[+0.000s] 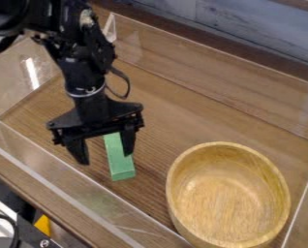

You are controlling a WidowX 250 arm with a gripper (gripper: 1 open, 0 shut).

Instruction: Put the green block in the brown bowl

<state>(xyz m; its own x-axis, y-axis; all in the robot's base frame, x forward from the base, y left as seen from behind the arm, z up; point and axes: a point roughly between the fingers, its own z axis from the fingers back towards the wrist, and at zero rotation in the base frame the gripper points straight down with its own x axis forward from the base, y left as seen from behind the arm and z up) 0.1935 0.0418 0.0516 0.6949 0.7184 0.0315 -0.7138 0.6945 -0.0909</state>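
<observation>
Both fingers [130,143] of the gripper [103,150] stand spread wide, pointing straight down, one on each side of the green block [115,158] and holding nothing. Whether their tips touch the block or the surface cannot be told from this view.

Taking the green block as the landmark, the biggest thing around it is the wooden table [208,107], whose dark brown grain runs beneath the block and on all sides of it. A clear plastic wall [66,199] borders the table in front of the block, near the lower edge of the view, and carries on past it to the left and to the far side.

The brown bowl [230,199] sits on the table to the right of the block and slightly nearer the camera, apart from it, upright, with its light tan inside showing bare wood grain.

The black robot arm [77,48] rises up and to the left of the block, leading down to the gripper directly over it.

The green block itself lies flat on the table, its long side running away from the camera, with its far end between the fingers and its near end sticking out toward the plastic wall.
</observation>
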